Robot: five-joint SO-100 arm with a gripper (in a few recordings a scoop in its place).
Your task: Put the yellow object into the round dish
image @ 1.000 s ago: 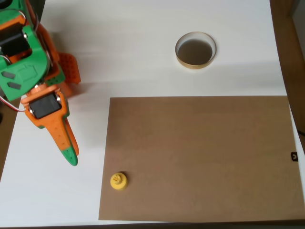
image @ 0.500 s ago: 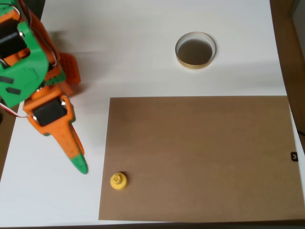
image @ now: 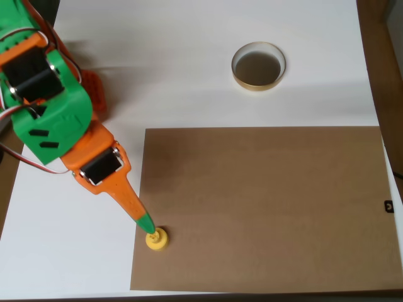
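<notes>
The yellow object point(image: 157, 240) sits at the lower left corner of a brown mat point(image: 264, 207) in the overhead view. My orange and green gripper point(image: 146, 224) reaches down from the upper left, and its green tip is right at the object's upper left edge. Its fingers look pressed together with no gap showing; whether the tip touches the object I cannot tell. The round dish point(image: 258, 66), with a tan-gold rim and dark bottom, stands on the white table at the top centre, far from the gripper.
The white table point(image: 189, 63) surrounds the brown mat. The arm's orange base point(image: 93, 94) stands at the upper left. A wooden edge point(image: 384, 75) runs along the right side, with a small black mark point(image: 388, 206) at the mat's right edge.
The arm has swung down and to the right, carrying the gripper tip from the bare table left of the mat to the yellow object. The object and dish have not moved.
</notes>
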